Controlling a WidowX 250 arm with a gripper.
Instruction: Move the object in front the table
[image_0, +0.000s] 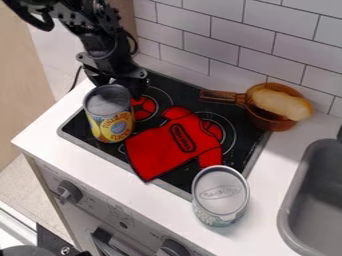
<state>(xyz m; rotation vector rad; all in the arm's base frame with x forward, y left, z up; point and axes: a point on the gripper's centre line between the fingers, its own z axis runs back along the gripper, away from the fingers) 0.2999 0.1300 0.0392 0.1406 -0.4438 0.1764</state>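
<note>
Camera view: end effector (120, 84) is at the far side of the yellow-labelled can (112, 118), right up by its rim. Can't tell how far open it is or whether it has hold of the can; the can hides the key part. Can is upright, over the near left part of the stovetop (248, 142); can't confirm its base is touching.

Taking that can as the target: coming in from the far side leaves its near side free, which suits a move toward the near edge of the table (280, 165). Upright is the right pose, flat base down for release.

Red shirt-shaped cloth (167, 145) lies flat mid-stovetop, just right of the can. Low drag to the right could snag it, so I'd lift first.

Silver-topped can (220, 192) stands upright at the near right, by the stovetop corner. It narrows the drop zone; set down left of it. Amber saucepan (268, 121) sits far right, bread-like piece (284, 104) across its top, handle pointing left. Out of the way.
</note>
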